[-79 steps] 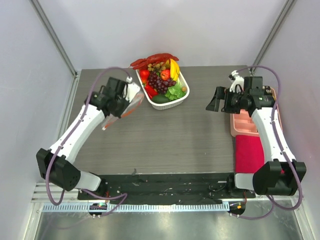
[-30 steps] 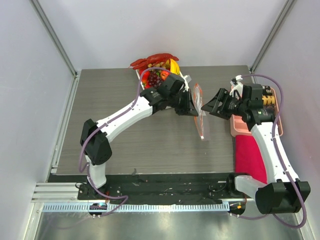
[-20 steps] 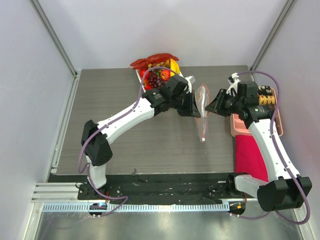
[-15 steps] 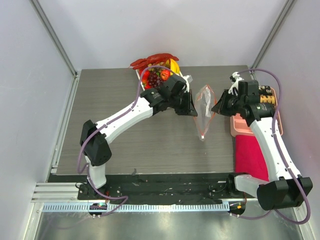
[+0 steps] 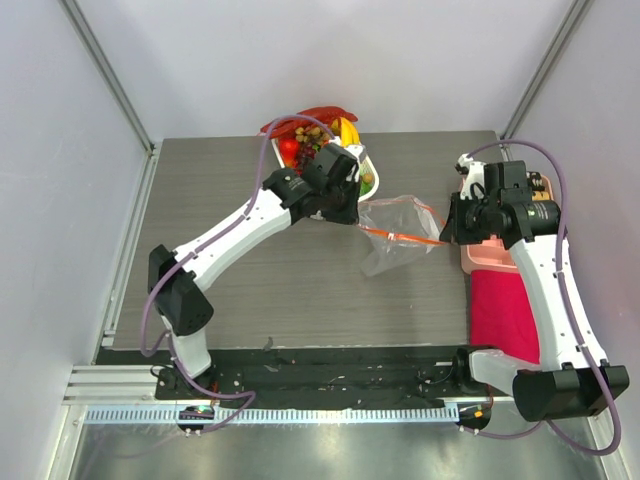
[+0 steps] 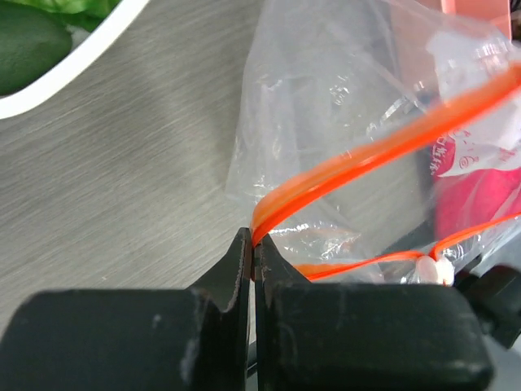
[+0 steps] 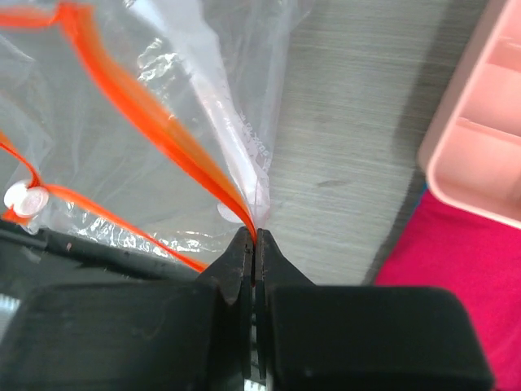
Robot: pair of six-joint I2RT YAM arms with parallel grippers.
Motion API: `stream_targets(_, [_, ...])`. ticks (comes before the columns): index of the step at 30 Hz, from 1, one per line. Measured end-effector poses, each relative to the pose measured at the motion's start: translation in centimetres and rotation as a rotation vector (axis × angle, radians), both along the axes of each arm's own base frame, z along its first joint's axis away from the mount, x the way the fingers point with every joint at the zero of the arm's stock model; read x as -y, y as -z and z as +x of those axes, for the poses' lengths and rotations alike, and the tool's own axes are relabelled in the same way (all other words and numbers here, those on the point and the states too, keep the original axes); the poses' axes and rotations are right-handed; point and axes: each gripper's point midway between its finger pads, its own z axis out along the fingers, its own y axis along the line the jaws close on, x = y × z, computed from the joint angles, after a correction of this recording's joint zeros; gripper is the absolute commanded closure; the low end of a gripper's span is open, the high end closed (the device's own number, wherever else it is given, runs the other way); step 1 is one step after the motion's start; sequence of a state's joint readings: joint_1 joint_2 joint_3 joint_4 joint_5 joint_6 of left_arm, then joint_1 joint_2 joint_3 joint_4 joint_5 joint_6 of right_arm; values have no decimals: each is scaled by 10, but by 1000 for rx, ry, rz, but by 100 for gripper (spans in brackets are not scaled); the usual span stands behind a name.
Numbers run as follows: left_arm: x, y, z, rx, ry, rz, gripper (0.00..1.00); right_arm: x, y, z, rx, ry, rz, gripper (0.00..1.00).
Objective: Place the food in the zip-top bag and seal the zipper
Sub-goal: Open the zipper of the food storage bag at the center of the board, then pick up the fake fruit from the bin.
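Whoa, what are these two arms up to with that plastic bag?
The two robot arms are holding a clear bag up between them above the table. The left gripper and the right gripper are each pinched shut on its orange zipper, one on each side. The toy food sits piled at the far edge, and none is in the bag yet.

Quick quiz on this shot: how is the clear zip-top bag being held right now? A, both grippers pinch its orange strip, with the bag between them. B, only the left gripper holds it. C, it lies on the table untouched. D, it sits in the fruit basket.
A: the left gripper and the right gripper are each shut on the orange zipper strip, and the zip-top bag spans the gap between them.
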State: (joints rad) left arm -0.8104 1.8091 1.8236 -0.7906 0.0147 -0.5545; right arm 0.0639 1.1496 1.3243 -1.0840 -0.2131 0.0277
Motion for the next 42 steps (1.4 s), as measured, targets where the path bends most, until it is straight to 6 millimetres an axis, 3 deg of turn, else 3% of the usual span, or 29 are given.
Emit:
stream_targets(7, [0, 16, -7, 0, 139, 82, 93, -22, 15, -12, -91, -102, 108, 99])
stream_targets(10, [-3, 26, -1, -17, 155, 85, 84, -30, 18, -16, -120, -128, 148, 99])
stream_targets(12, [-8, 30, 8, -28, 150, 68, 55, -34, 17, -18, -123, -141, 172, 99])
stream_targets(14, [-13, 33, 15, -40, 146, 43, 34, -37, 17, -18, -128, -143, 189, 99])
stream_targets(17, [-16, 34, 25, -41, 151, -5, 23, -40, 20, -16, -144, -135, 212, 99])
stream_targets(21, [-23, 28, 33, -36, 151, -75, 21, -46, 25, -3, -163, -118, 255, 99])
stream_targets(25, [-34, 7, 48, 8, 127, -178, 19, -51, 30, 8, -179, -100, 285, 99])
stream_targets(29, [-71, -16, 83, 109, 80, -243, 18, -52, 32, 13, -183, -87, 295, 99])
stream_targets(33, [-102, -20, 107, 193, 79, -211, 20, -52, 32, 15, -184, -79, 301, 99])
stream_targets(38, [-100, -16, 118, 258, 116, -155, 21, -53, 31, 14, -189, -68, 310, 99])
stream_targets(42, [-97, -7, 138, 290, 111, -106, 23, -51, 25, 13, -185, -56, 310, 99])
